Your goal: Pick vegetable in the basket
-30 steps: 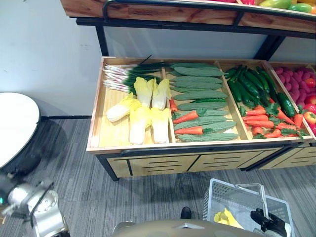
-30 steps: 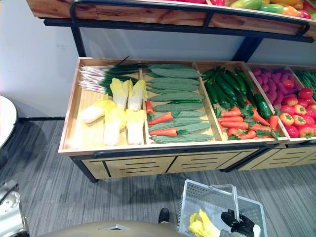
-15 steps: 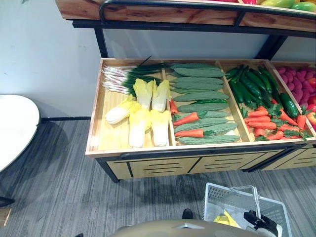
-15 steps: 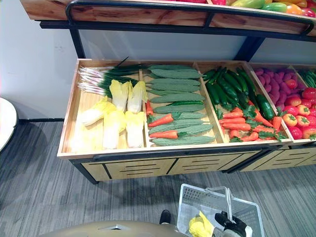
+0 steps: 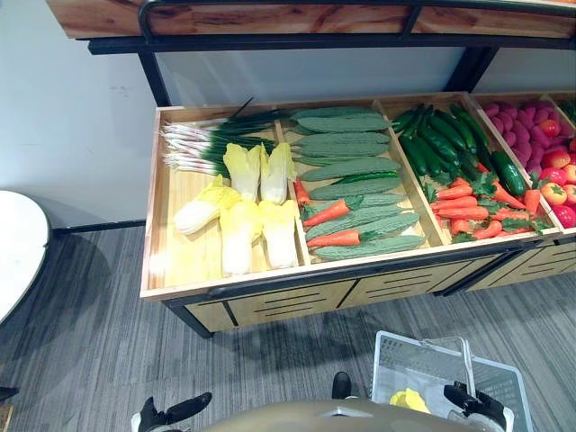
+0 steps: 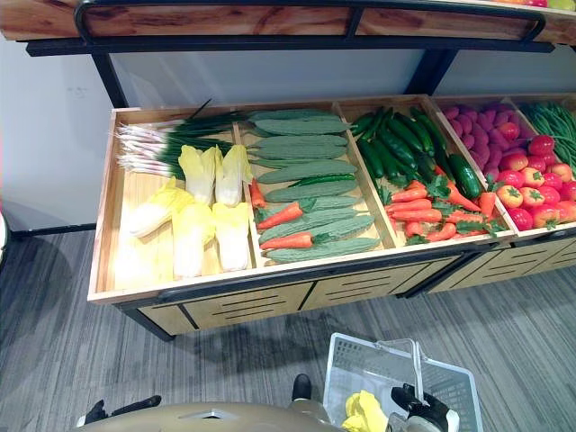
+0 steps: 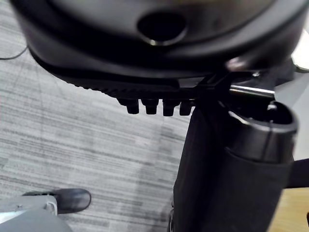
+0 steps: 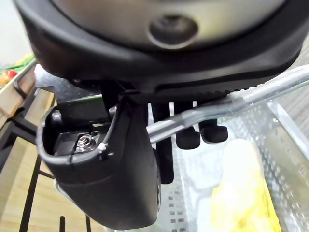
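A grey wire basket (image 5: 423, 364) hangs low on the right, in front of the wooden produce shelf (image 5: 270, 281). My right hand (image 5: 475, 405) is shut on its metal handle (image 8: 241, 104), fingers (image 8: 200, 131) curled over the bar. A yellow leafy vegetable (image 5: 409, 400) lies inside the basket (image 8: 285, 159), seen close as the yellow vegetable (image 8: 246, 193). My left hand (image 5: 169, 415) is low at the left, open and holding nothing, its fingers (image 7: 154, 105) over grey floor. On the shelf lie pale cabbages (image 5: 243, 225), scallions (image 5: 202, 144), bitter gourds (image 5: 346, 162) and carrots (image 5: 335, 212).
Further right on the shelf are cucumbers (image 5: 441, 144), more carrots (image 5: 468, 207), and red and pink produce (image 5: 544, 148). An upper shelf rail (image 5: 297, 40) overhangs the back. A round white table (image 5: 13, 252) stands at the left. Grey floor (image 5: 108, 342) lies before the shelf.
The camera has shifted, so the shelf sits further left and lower. My left hand has come into view at the bottom left. The basket stays in my right hand.
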Robot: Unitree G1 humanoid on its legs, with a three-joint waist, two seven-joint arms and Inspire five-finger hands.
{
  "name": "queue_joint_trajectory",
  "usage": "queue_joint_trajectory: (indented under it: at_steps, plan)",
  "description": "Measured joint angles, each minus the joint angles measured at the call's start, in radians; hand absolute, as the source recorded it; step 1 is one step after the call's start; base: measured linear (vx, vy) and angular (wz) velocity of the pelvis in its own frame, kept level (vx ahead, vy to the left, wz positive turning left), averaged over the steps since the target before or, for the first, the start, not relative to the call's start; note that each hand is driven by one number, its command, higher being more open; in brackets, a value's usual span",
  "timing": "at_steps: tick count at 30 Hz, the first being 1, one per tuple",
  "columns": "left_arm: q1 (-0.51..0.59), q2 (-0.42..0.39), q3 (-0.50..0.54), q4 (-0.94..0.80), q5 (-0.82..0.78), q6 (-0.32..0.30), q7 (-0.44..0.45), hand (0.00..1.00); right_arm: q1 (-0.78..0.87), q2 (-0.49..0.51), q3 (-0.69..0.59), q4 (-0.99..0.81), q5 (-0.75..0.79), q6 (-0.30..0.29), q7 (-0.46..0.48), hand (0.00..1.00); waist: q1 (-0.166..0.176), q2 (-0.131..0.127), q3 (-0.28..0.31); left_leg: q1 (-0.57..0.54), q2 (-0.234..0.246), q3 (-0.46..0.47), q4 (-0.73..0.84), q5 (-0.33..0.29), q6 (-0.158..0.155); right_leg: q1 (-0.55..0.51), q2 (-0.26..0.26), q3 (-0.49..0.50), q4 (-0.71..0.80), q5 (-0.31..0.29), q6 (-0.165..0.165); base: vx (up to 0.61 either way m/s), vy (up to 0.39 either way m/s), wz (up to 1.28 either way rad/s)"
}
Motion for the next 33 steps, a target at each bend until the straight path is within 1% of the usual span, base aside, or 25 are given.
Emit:
queue_joint_trajectory:
  at_steps: [2, 3, 4, 6, 7, 9, 10, 11, 12, 13, 14, 15, 16, 17, 18, 19, 20, 21, 22, 23, 26, 27, 29, 30, 33]
  plan:
    - [-0.005, 0.000, -0.041, -0.002, -0.023, -0.002, -0.019, 1.00, -0.023, -0.008, 0.000, -0.005, 0.000, 0.000, 0.001, 0.00, -0.005, 0.016, 0.057, -0.020, 0.031, -0.001, 0.125, -0.070, 0.005, -0.019, 0.000, 0.013, 0.111, -0.053, 0.005, -0.04, 0.033, -0.11]
    - [-0.006, 0.001, -0.052, -0.002, -0.024, -0.002, -0.023, 1.00, -0.023, -0.009, 0.000, -0.008, 0.000, 0.001, 0.001, 0.00, -0.007, 0.019, 0.067, -0.027, 0.037, 0.000, 0.158, -0.088, 0.007, -0.029, -0.001, 0.017, 0.141, -0.063, 0.005, -0.07, 0.059, -0.10]
    - [-0.006, 0.001, -0.066, -0.002, -0.024, -0.002, -0.031, 1.00, -0.025, -0.009, 0.000, -0.022, 0.000, 0.001, 0.003, 0.00, -0.007, 0.025, 0.074, -0.051, 0.045, 0.006, 0.210, -0.115, 0.016, -0.057, -0.004, 0.032, 0.185, -0.066, 0.002, -0.12, 0.135, -0.30]
    - [-0.007, 0.009, -0.079, -0.001, -0.024, -0.001, -0.032, 1.00, -0.033, -0.007, 0.015, -0.052, 0.000, 0.005, 0.016, 0.00, 0.001, 0.018, 0.085, -0.071, 0.047, 0.044, 0.263, -0.145, 0.031, -0.103, -0.006, 0.076, 0.222, -0.049, 0.005, -0.18, 0.161, -0.58]
    - [-0.004, 0.018, -0.091, -0.001, -0.024, -0.001, -0.030, 1.00, -0.035, -0.004, 0.040, -0.080, -0.004, 0.008, 0.020, 0.00, 0.005, 0.016, 0.087, -0.085, 0.053, 0.075, 0.296, -0.164, 0.045, -0.126, -0.003, 0.104, 0.217, -0.015, 0.006, -0.25, 0.158, -0.89]
    - [-0.007, 0.022, -0.092, -0.002, -0.026, 0.000, -0.030, 1.00, -0.043, 0.004, 0.078, -0.128, -0.011, 0.009, 0.021, 0.00, 0.009, 0.019, 0.093, -0.092, 0.062, 0.150, 0.305, -0.169, 0.074, -0.128, 0.019, 0.109, 0.097, 0.155, -0.007, -0.28, 0.153, -0.97]
    - [-0.012, 0.019, -0.094, -0.007, -0.027, -0.002, -0.029, 1.00, -0.068, 0.005, 0.096, -0.149, -0.013, 0.010, 0.021, 0.00, 0.014, 0.042, 0.113, -0.086, 0.072, 0.186, 0.291, -0.155, 0.095, -0.130, 0.009, 0.044, 0.147, 0.126, -0.029, -0.27, 0.134, -0.78]
    - [-0.016, 0.010, -0.104, -0.034, -0.034, -0.016, -0.031, 1.00, -0.069, 0.000, 0.097, -0.176, -0.015, 0.010, 0.016, 0.00, 0.005, 0.042, 0.138, -0.083, 0.067, 0.212, 0.265, -0.134, 0.113, -0.160, -0.035, -0.087, 0.393, -0.068, -0.096, -0.25, 0.157, -0.70]
    - [-0.016, 0.016, -0.105, -0.042, -0.035, -0.023, -0.032, 1.00, -0.069, -0.004, 0.099, -0.177, -0.015, 0.010, 0.015, 0.00, 0.006, 0.043, 0.148, -0.075, 0.067, 0.231, 0.249, -0.120, 0.119, -0.154, -0.054, -0.139, 0.497, -0.141, -0.101, -0.17, 0.127, -0.53]
    - [-0.014, 0.026, -0.104, -0.046, -0.035, -0.022, -0.033, 1.00, -0.069, -0.004, 0.102, -0.176, -0.015, 0.010, 0.015, 0.00, 0.009, 0.044, 0.153, -0.069, 0.066, 0.249, 0.235, -0.110, 0.123, -0.140, -0.069, -0.169, 0.550, -0.170, -0.114, -0.12, 0.097, -0.70]
    - [0.001, 0.031, -0.114, -0.047, -0.059, -0.021, -0.037, 1.00, -0.078, -0.005, 0.128, -0.170, -0.016, 0.013, 0.015, 0.00, 0.008, 0.031, 0.147, -0.069, 0.065, 0.290, 0.211, -0.091, 0.131, -0.105, -0.106, -0.229, 0.658, -0.226, -0.106, -0.10, 0.055, -0.80]
    - [0.007, 0.036, -0.118, -0.047, -0.074, -0.018, -0.039, 1.00, -0.091, -0.006, 0.147, -0.162, -0.017, 0.014, 0.015, 0.00, 0.008, 0.012, 0.141, -0.067, 0.065, 0.320, 0.203, -0.083, 0.130, -0.084, -0.133, -0.256, 0.705, -0.244, -0.101, -0.10, 0.027, -0.90]
    - [0.008, 0.043, -0.123, -0.045, -0.084, -0.016, -0.039, 1.00, -0.100, -0.009, 0.160, -0.153, -0.018, 0.015, 0.016, 0.00, 0.010, 0.011, 0.142, -0.070, 0.066, 0.341, 0.203, -0.081, 0.130, -0.066, -0.152, -0.269, 0.723, -0.250, -0.101, -0.09, -0.056, -1.16]
    - [0.012, 0.052, -0.136, -0.034, -0.107, -0.013, -0.043, 1.00, -0.121, -0.021, 0.195, -0.131, -0.019, 0.017, 0.018, 0.00, 0.024, 0.002, 0.137, -0.075, 0.072, 0.400, 0.212, -0.080, 0.129, -0.020, -0.193, -0.287, 0.722, -0.248, -0.097, -0.06, -0.098, -1.23]
    - [0.005, 0.051, -0.139, -0.029, -0.110, -0.013, -0.045, 1.00, -0.134, -0.031, 0.212, -0.118, -0.019, 0.020, 0.020, 0.00, 0.031, -0.008, 0.128, -0.087, 0.084, 0.430, 0.233, -0.080, 0.129, 0.003, -0.208, -0.298, 0.697, -0.245, -0.093, -0.05, -0.135, -1.32]
    - [-0.001, 0.052, -0.141, -0.030, -0.115, -0.014, -0.047, 1.00, -0.149, -0.035, 0.226, -0.115, -0.019, 0.027, 0.022, 0.00, 0.033, -0.007, 0.128, -0.103, 0.101, 0.451, 0.253, -0.080, 0.129, 0.019, -0.216, -0.313, 0.657, -0.246, -0.083, -0.02, -0.130, -0.91]
    - [-0.005, 0.052, -0.142, -0.030, -0.122, -0.015, -0.049, 1.00, -0.160, -0.036, 0.237, -0.114, -0.019, 0.028, 0.022, 0.00, 0.033, -0.006, 0.129, -0.114, 0.113, 0.469, 0.267, -0.080, 0.129, 0.023, -0.215, -0.326, 0.618, -0.247, -0.066, -0.03, -0.264, -0.99]
    - [-0.008, 0.055, -0.143, -0.030, -0.145, -0.016, -0.053, 1.00, -0.179, -0.039, 0.261, -0.113, -0.019, 0.028, 0.026, 0.00, 0.032, -0.004, 0.129, -0.125, 0.138, 0.506, 0.289, -0.077, 0.124, 0.027, -0.196, -0.363, 0.551, -0.276, -0.009, -0.02, -0.271, -1.06]
    - [-0.008, 0.054, -0.142, -0.029, -0.149, -0.016, -0.052, 1.00, -0.186, -0.047, 0.284, -0.113, -0.021, 0.028, 0.031, 0.00, 0.035, -0.001, 0.127, -0.123, 0.152, 0.532, 0.298, -0.073, 0.119, 0.031, -0.183, -0.387, 0.507, -0.299, 0.022, -0.01, -0.391, -1.28]
    - [-0.008, 0.048, -0.143, -0.028, -0.154, -0.015, -0.051, 1.00, -0.190, -0.065, 0.308, -0.113, -0.031, 0.028, 0.035, 0.00, 0.035, 0.012, 0.121, -0.124, 0.172, 0.554, 0.308, -0.066, 0.108, 0.037, -0.157, -0.399, 0.458, -0.318, 0.025, 0.00, -0.271, -1.01]
    - [-0.017, 0.020, -0.153, -0.005, -0.154, -0.016, -0.054, 1.00, -0.162, -0.108, 0.335, -0.116, -0.058, 0.030, 0.040, 0.00, 0.023, 0.049, 0.100, -0.117, 0.209, 0.571, 0.306, -0.034, 0.081, 0.050, -0.096, -0.393, 0.385, -0.326, 0.022, 0.04, -0.245, -0.58]
    - [-0.023, 0.012, -0.158, 0.005, -0.153, -0.016, -0.057, 1.00, -0.148, -0.115, 0.336, -0.122, -0.059, 0.035, 0.040, 0.00, 0.021, 0.061, 0.093, -0.107, 0.218, 0.575, 0.304, -0.019, 0.081, 0.059, -0.083, -0.387, 0.369, -0.328, 0.019, 0.08, -0.180, -0.35]
    - [-0.025, 0.000, -0.174, 0.025, -0.153, -0.015, -0.061, 1.00, -0.110, -0.111, 0.351, -0.158, -0.058, 0.036, 0.040, 0.00, 0.000, 0.066, 0.088, -0.073, 0.236, 0.580, 0.308, 0.020, 0.082, 0.096, -0.055, -0.369, 0.333, -0.330, 0.015, 0.09, -0.175, -0.37]
    - [-0.024, -0.002, -0.174, 0.031, -0.153, -0.014, -0.063, 1.00, -0.079, -0.105, 0.370, -0.196, -0.058, 0.035, 0.041, 0.00, -0.002, 0.070, 0.085, -0.049, 0.257, 0.585, 0.329, 0.034, 0.080, 0.119, -0.035, -0.355, 0.312, -0.331, 0.012, 0.08, -0.147, -0.46]
    - [-0.019, 0.003, -0.172, 0.031, -0.155, -0.013, -0.062, 1.00, -0.018, -0.074, 0.403, -0.281, -0.059, 0.029, 0.042, 0.00, -0.007, 0.068, 0.084, -0.024, 0.350, 0.586, 0.495, 0.098, 0.087, 0.176, 0.005, -0.305, 0.257, -0.338, -0.002, 0.07, -0.129, -0.64]
